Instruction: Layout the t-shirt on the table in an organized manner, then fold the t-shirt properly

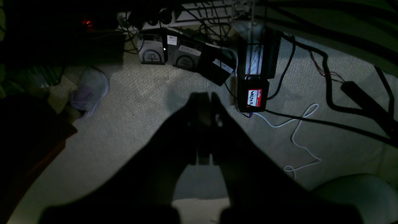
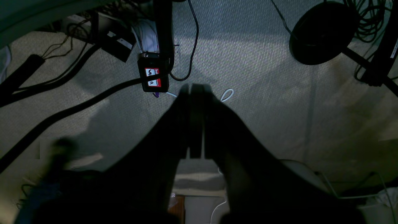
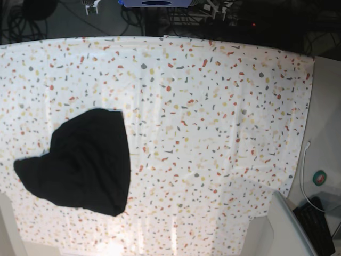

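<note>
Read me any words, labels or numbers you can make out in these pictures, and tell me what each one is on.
"hello" and handwritten "WALTER": red and white name sticker on a black box on the floor, left wrist view.
The same sticker in the right wrist view: partly hidden, not readable in full.
White labels on the grey boxes: too small to read.

You see the t-shirt (image 3: pixel 80 162) as soft matt black cloth, and the bench (image 3: pixel 213 117) covered in smooth speckled white cloth.

t-shirt (image 3: pixel 82 162): plain black cloth, bunched into a rumpled heap, not spread flat
position: left part of the table, near its front edge
table (image 3: pixel 224 128): white cloth speckled with red, yellow, grey flecks
</note>
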`<state>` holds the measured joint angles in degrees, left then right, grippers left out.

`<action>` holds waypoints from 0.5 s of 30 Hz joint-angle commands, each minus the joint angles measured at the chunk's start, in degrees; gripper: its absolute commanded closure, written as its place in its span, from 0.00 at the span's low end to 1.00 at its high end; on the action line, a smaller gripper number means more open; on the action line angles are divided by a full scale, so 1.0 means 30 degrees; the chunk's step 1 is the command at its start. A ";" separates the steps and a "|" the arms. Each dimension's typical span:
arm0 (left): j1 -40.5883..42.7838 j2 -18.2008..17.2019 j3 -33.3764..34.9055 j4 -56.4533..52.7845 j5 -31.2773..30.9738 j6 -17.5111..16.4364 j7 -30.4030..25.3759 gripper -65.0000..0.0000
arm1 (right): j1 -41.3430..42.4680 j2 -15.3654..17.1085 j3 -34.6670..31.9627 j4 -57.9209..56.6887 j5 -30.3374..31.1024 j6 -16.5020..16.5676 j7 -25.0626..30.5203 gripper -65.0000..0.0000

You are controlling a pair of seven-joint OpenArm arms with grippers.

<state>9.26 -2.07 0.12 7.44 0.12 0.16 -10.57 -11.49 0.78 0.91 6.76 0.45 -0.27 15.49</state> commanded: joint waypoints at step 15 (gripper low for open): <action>0.0182 -0.0264 0.0004 0.0025 -0.0143 0.0048 -0.0126 1.00 | -0.0142 0.0049 0.0035 0.0016 0.0012 -0.0041 0.0098 1.00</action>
<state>9.26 -2.87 0.08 7.44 -0.12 0.21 -10.57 -11.46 0.78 0.91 6.76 0.45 -0.27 15.49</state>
